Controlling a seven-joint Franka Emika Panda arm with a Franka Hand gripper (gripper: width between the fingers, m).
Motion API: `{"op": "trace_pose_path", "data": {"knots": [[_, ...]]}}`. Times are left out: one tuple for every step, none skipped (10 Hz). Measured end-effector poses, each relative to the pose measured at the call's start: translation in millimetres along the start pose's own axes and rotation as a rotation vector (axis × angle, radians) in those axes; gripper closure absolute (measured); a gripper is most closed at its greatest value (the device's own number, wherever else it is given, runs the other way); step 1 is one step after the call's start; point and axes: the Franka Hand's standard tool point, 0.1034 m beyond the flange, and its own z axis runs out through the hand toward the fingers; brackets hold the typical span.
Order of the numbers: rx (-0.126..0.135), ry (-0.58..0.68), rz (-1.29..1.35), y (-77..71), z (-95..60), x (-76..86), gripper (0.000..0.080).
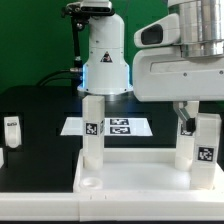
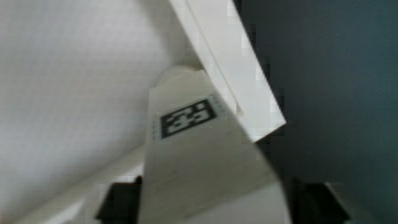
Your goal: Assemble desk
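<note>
The white desk panel lies flat at the front, with a round hole in its near corner on the exterior view's left. One tagged leg stands upright on its left side, and another on its right. My gripper hangs around the top of the right leg, with the tagged leg between its fingers. In the wrist view the gripper is closing on a tagged leg. Both dark fingers are at its sides over the panel's rim.
A third loose leg stands on the black table at the exterior view's far left. The marker board lies behind the panel in front of the arm's base. A green wall closes off the back.
</note>
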Motion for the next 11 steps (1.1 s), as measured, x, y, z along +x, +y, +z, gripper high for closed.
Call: {"op": "trace_pose_path", "data": {"knots": [[-0.006,0.002,0.068,3.8,0.0,2.4,0.0504],[-0.011,-0.001,0.199,5.2,-0.2,3.2,0.0504],[-0.014,-0.002,0.370,5.9,-0.8,3.2,0.0507],[-0.016,-0.001,0.590,4.8,-0.8,0.5,0.0508],[-0.010,-0.006,0.837,1.7,0.2,-2.8,0.0508],[0.008,-0.022,1.042,2.6,1.1,0.4,0.0509],[0.017,-0.035,1.147,3.8,1.0,0.9,0.0509],[0.015,-0.036,1.185,2.0,1.5,-1.1,0.0509],[0.015,-0.036,1.183,1.9,1.5,-1.2,0.0509],[0.014,-0.035,1.165,2.0,1.6,-1.1,0.0509],[0.014,-0.034,1.075,1.1,1.8,-2.3,0.0416]]}}
